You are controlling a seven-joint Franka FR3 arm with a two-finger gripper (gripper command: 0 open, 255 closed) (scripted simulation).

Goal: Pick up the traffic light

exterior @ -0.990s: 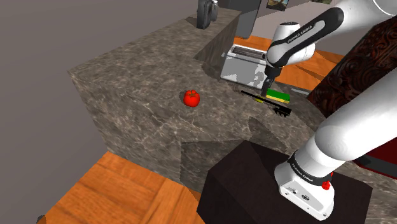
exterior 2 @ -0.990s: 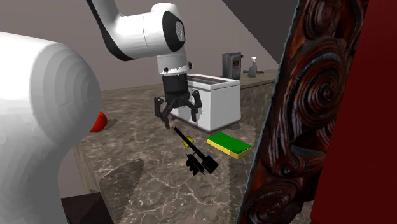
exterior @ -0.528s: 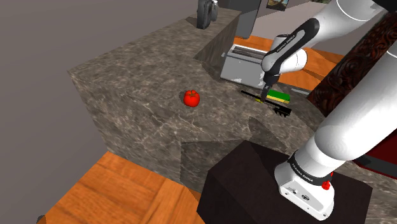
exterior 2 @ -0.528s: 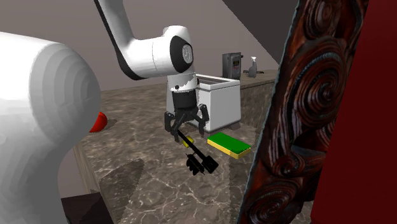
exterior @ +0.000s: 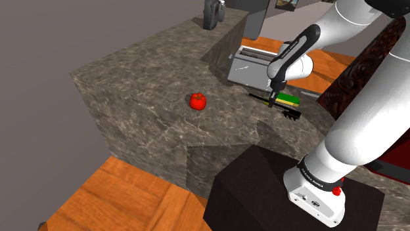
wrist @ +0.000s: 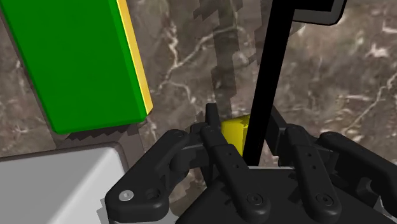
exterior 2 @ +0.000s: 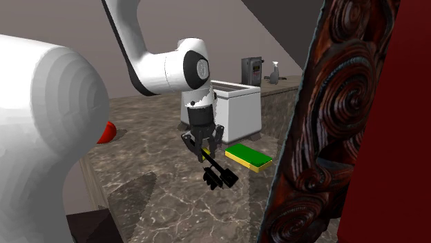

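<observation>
Traffic light (wrist: pixel 270 70): black, with a thin pole and a chunky head. It lies flat on the stone counter (exterior: pixel 144 98) toward the shoulder view's right, just in front of the white box. It could not be taken from the side as it lies, so a grasp from above across the pole looks like the way in.

Gripper (wrist: pixel 245 127): low over the counter, pointing straight down. Its fingers stand apart, one on each side of the pole, and clasp nothing. A gap shows between one finger and the pole, so I judge the grasp is lined up but not yet made.

Why the pole: it is the narrowest part and fits between the fingers. The head looks too broad and uneven to grip well.

Yellow piece (wrist: pixel 234 130): small, sitting between the fingers next to the pole. I cannot tell whether it is part of the traffic light or separate.

Sponge (wrist: pixel 70 57): green on top, yellow beneath, just beside the pole but apart from it. It is near enough that a finger drifting sideways might nudge it.

White box (exterior 2: pixel 235 110): stands behind the gripper, near the sponge, and leaves little room on the far side.

Red fruit (exterior: pixel 198 101): well apart, toward the shoulder view's left, and out of the way.

Count: one traffic light, one sponge, one white box, one red fruit, and one gripper.
</observation>
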